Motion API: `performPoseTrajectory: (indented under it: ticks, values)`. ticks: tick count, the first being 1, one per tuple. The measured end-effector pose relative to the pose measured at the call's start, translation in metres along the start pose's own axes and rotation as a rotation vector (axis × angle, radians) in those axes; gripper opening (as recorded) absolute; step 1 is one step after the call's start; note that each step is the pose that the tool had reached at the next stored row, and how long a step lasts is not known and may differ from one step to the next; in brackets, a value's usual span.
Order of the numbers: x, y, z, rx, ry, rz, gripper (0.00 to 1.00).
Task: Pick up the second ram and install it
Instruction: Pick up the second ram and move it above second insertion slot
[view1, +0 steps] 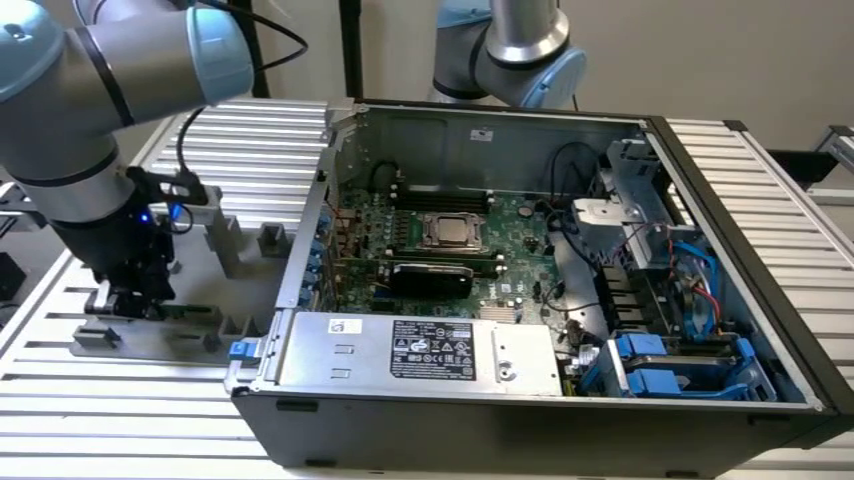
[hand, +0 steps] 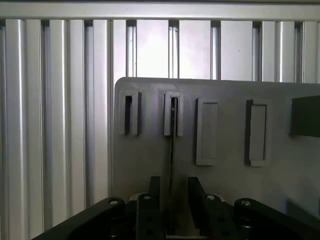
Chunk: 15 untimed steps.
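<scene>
The second ram (hand: 171, 150) stands edge-on as a thin dark strip, one end seated in a slotted holder (hand: 173, 115) of the grey fixture plate (hand: 230, 185). My gripper (hand: 172, 200) is open and straddles the stick, with a black finger (hand: 154, 192) on each side and a gap to the stick on both. In the exterior view the gripper (view1: 131, 300) hangs low over the fixture (view1: 147, 342) on the exterior view's left, beside the computer case, and a green edge of the ram (view1: 187, 312) shows next to it.
The open computer case (view1: 534, 400) holds the motherboard (view1: 441, 240) with its CPU socket, cables and blue drive bays. Grey upright blocks (view1: 227, 240) stand on the fixture. An empty holder (hand: 130, 114) sits beside the ram's. The table is ribbed aluminium (view1: 80, 400).
</scene>
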<state>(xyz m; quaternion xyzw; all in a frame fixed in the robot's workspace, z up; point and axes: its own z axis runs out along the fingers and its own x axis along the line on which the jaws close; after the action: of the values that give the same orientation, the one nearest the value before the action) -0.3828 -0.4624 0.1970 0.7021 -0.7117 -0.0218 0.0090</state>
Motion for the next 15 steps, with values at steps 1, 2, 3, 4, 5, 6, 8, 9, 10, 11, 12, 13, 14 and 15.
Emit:
performPoseTrajectory:
  ticks: [1,2,3,4,5,6,8,9,10,11,12,13,14,15]
  values:
    - [-0.0004,0.0002,0.0006,-0.0001,0.0000,0.000,1.00]
    - [-0.0007,0.0003,0.0010,-0.0001,0.0000,0.000,1.00]
    - [-0.0007,0.0004,0.0012,-0.0002,0.0003,0.000,1.00]
    - [-0.0007,0.0004,0.0013,-0.0002,0.0009,0.000,1.00]
    - [-0.0008,0.0004,0.0014,-0.0001,0.0018,0.000,0.00]
    - [-0.0008,0.0004,0.0014,0.0001,0.0031,0.000,0.00]
    - [-0.0008,0.0004,0.0015,0.0001,0.0056,0.000,0.00]
    - [-0.0008,0.0004,0.0015,0.0001,0.0069,0.000,0.00]
    - [-0.0008,0.0004,0.0016,0.0002,0.0083,0.000,0.00]
    - [-0.0008,0.0005,0.0016,0.0002,0.0098,0.000,0.00]
    - [-0.0008,0.0004,0.0016,0.0002,0.0114,0.000,0.00]
    - [-0.0008,0.0004,0.0017,0.0002,0.0129,0.001,0.00]
    - [-0.0008,0.0005,0.0016,0.0001,0.0139,0.001,0.00]
    - [-0.0008,0.0005,0.0016,0.0001,0.0141,0.001,0.00]
